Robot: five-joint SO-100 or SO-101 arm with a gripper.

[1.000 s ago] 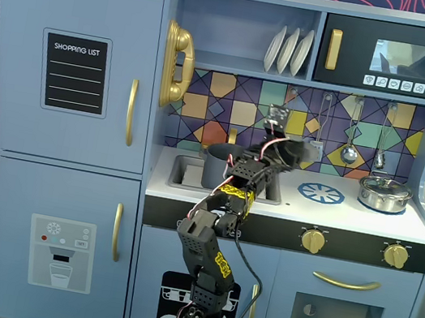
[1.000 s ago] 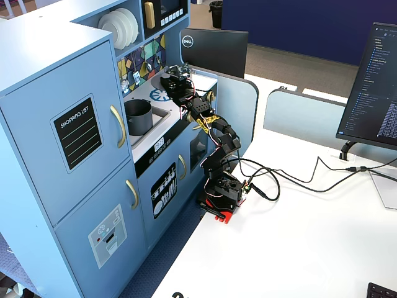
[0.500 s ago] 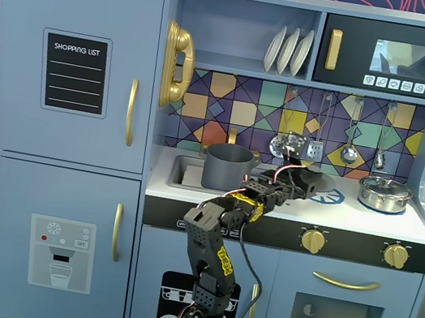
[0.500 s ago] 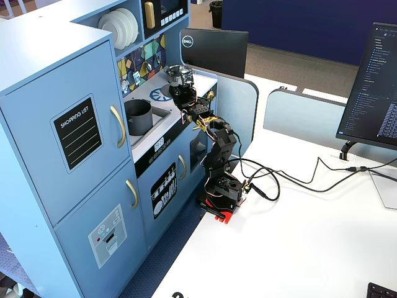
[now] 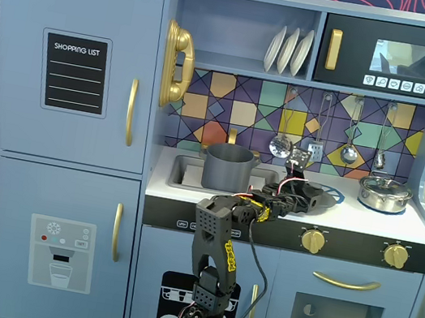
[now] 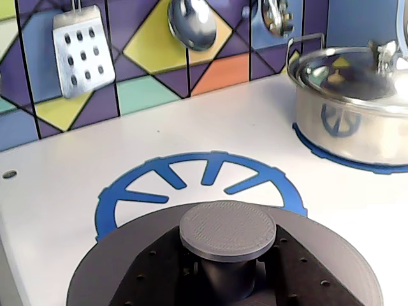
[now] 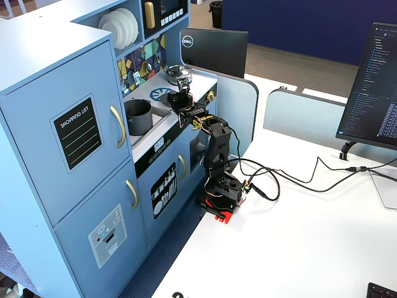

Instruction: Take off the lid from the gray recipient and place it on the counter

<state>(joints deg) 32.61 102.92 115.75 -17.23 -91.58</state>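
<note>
The tool (image 5: 315, 196) is closed around the knob of the dark-gray lid (image 6: 226, 268), holding it over the blue burner ring (image 6: 201, 182) on the white counter (image 6: 57, 197). In a fixed view, the gray recipient (image 5: 229, 168) stands uncovered in the sink to the left. A shiny silver pot (image 6: 347, 102) sits on the counter to the far right.

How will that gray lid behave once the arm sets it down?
The lid looks rigid and probably light, like printed plastic. Flat and wide, it should lie stable on the counter, not roll. Its matte, ridged knob probably resists slipping.
</note>
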